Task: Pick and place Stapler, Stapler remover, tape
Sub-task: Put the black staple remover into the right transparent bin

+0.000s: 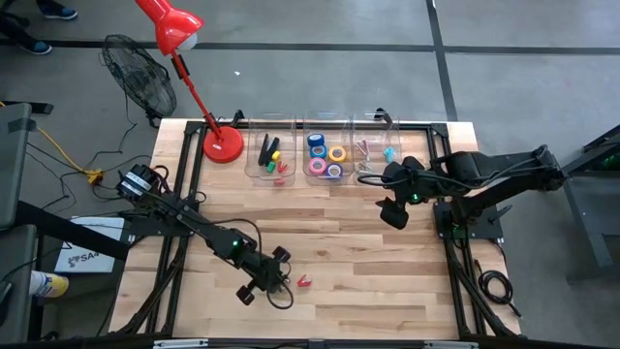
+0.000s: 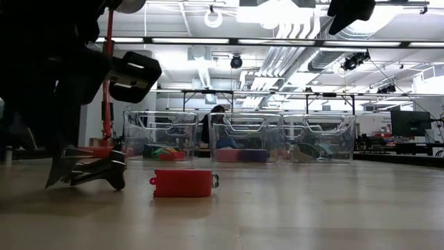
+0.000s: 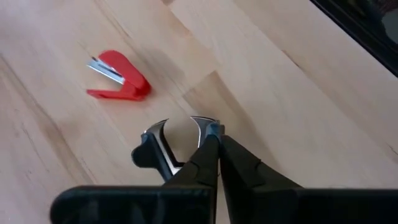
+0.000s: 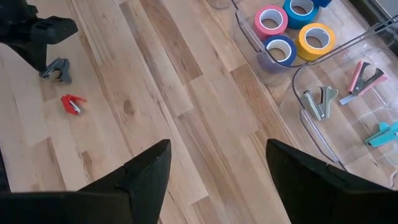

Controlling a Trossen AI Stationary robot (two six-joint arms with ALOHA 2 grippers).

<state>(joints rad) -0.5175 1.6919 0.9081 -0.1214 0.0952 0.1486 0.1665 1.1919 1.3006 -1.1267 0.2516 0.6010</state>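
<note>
Three clear bins (image 1: 329, 155) sit in a row along your table's (image 1: 387, 271) far edge. The left bin (image 1: 271, 155) holds small stapler-like items, red, green, yellow and black; you can't get a sure count there.

The middle bin holds the tape (image 1: 327, 155): your right wrist view shows one pink roll (image 4: 271, 20), one yellow roll (image 4: 315, 38) and two blue rolls (image 4: 281, 50). A purple one shows plainly there too.

The right bin (image 1: 376, 153) has three removers: grey (image 4: 319, 101), pink (image 4: 364, 76) and teal (image 4: 384, 133).

Out on the open table you have a stapler and one more remover. The red stapler (image 1: 304, 281) lies loose near the near edge, middle of the table. The dark remover (image 3: 163, 146) is just beside it on the left.

Your left gripper (image 1: 262, 281) is down at the table near the near edge, fingers (image 3: 249, 174) shut tight together, touching the dark remover; you can't tell whether it is actually pinched. The red stapler is near but apart from it.

Your right gripper (image 1: 392, 213) hangs above the table just in front of the right bin, fingers (image 4: 146, 168) wide, holding nothing.

A red lamp (image 1: 223, 145) stands at the far left corner. The middle and right of the table are bare wood.
</note>
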